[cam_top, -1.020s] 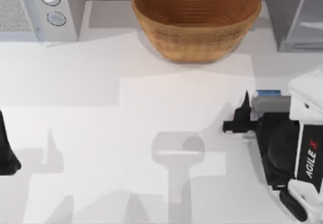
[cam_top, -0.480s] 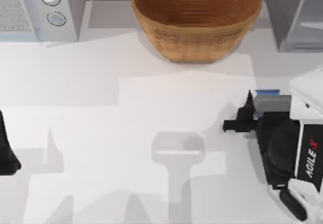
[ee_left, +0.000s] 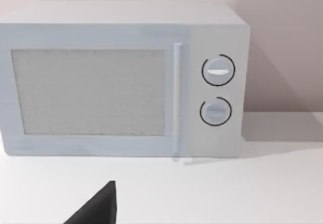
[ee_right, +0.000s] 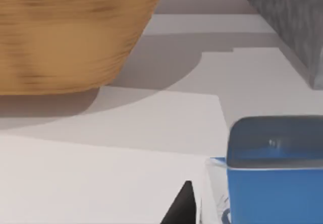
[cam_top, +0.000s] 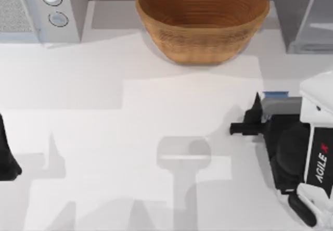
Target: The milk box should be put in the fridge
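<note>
The milk box (cam_top: pixel 274 94) shows as a blue sliver at the table's right side, mostly hidden under my right wrist. In the right wrist view the milk box (ee_right: pixel 275 183) is a blue carton seen close up. My right gripper (cam_top: pixel 273 98) points toward the back of the table and is shut on the milk box. One dark finger (ee_right: pixel 185 206) presses against the carton's pale side, and the other finger is hidden. The fridge (cam_top: pixel 301 17) stands at the back right, and its speckled side (ee_right: pixel 290 27) rises just beyond the carton.
A big wicker bowl (cam_top: pixel 203 20) sits at the back centre, left of the fridge. A light-grey microwave (cam_top: pixel 36 10) with two knobs occupies the back left. My left gripper (cam_top: pixel 6 161) is parked at the table's left edge, facing the microwave (ee_left: pixel 121 82).
The right gripper's visible finger slid inward toward the milk box. The wrist and the carton then shifted slightly toward the back. The left arm stayed still.
</note>
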Tool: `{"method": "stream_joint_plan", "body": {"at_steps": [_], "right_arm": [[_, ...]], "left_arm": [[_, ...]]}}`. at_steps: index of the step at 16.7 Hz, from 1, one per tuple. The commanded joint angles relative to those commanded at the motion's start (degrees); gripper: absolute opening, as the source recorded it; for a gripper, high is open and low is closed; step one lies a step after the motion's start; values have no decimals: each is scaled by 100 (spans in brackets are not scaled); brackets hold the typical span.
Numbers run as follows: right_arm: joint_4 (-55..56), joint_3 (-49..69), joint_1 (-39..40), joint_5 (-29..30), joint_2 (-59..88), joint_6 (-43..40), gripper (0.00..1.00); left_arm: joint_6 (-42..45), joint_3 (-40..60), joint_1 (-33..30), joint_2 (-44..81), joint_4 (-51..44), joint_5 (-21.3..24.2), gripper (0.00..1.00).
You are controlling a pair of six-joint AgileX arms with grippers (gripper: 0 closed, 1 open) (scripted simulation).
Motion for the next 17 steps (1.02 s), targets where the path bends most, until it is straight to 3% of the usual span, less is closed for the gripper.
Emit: {"method": "stream_joint_plan", "body": {"at_steps": [17], "right_arm": [[-4237, -6, 15, -47, -4232, 27, 0]], "left_arm": [[0, 0, 0, 0, 0, 0, 100]]}}
